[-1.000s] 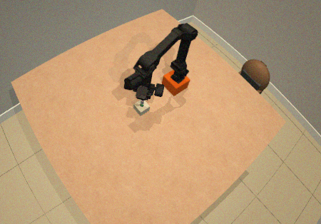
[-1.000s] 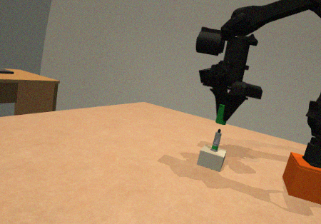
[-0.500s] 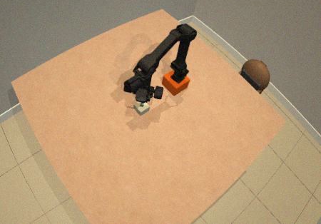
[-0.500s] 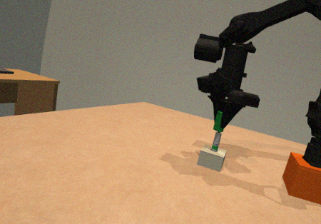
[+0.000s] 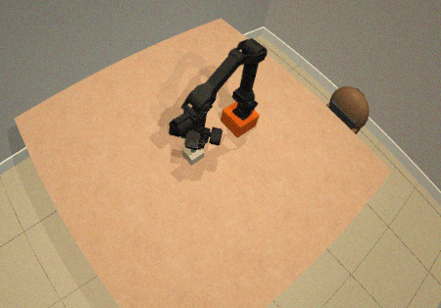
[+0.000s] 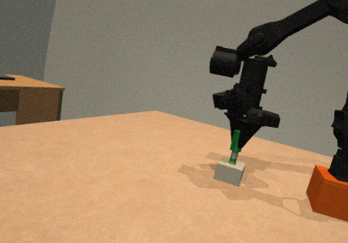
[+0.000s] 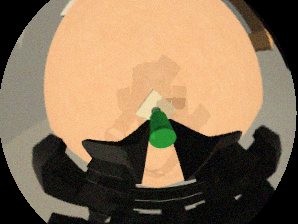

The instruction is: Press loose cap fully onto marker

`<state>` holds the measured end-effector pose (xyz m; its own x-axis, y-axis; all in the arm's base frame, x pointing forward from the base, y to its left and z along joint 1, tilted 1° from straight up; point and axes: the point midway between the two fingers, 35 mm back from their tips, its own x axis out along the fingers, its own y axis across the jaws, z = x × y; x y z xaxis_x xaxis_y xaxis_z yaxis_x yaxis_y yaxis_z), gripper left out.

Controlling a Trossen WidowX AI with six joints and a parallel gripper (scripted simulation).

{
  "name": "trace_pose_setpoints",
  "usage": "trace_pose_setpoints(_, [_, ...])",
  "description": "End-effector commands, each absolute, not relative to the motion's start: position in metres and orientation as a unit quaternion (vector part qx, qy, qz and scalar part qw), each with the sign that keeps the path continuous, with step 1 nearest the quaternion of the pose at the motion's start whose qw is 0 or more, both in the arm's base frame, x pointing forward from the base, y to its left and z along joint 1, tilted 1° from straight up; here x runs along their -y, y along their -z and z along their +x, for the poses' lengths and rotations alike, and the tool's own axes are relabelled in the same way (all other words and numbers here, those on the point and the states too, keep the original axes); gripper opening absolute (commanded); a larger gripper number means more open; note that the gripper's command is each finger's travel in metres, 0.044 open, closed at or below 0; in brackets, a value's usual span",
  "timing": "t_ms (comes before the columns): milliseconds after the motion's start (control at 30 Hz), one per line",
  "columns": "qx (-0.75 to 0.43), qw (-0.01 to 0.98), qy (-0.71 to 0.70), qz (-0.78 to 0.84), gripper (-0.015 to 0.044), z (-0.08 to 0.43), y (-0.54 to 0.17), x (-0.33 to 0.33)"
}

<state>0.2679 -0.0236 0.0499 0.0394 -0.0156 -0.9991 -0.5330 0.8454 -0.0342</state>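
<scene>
cap clamped in end effector, seemingly on marker

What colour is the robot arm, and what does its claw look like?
The arm is all matte black, made of chunky rounded links, standing on an orange box base. Its gripper is black too, with two fingers tapering to a point. No cables or markings show.

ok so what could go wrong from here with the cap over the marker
The green cap looks tilted in the gripper, so pressing may jam it or bend the marker instead of clicking on.
A sideways push could tip the small holder block, which sits loose on the table.
Marker still shows below the cap, so opening now might leave it unseated.
</scene>
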Motion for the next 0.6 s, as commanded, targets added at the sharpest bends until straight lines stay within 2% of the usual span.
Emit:
trace_pose_setpoints(0, [-0.670,0.689,-0.188,-0.203,0.0000,0.2676,-0.0410,0.0233])
trace_pose_setpoints(500, [-0.670,0.689,-0.188,-0.203,0.0000,0.2674,-0.0382,0.0233])
trace_pose_setpoints(567, [-0.670,0.689,-0.188,-0.205,0.0053,0.2678,-0.0389,0.0235])
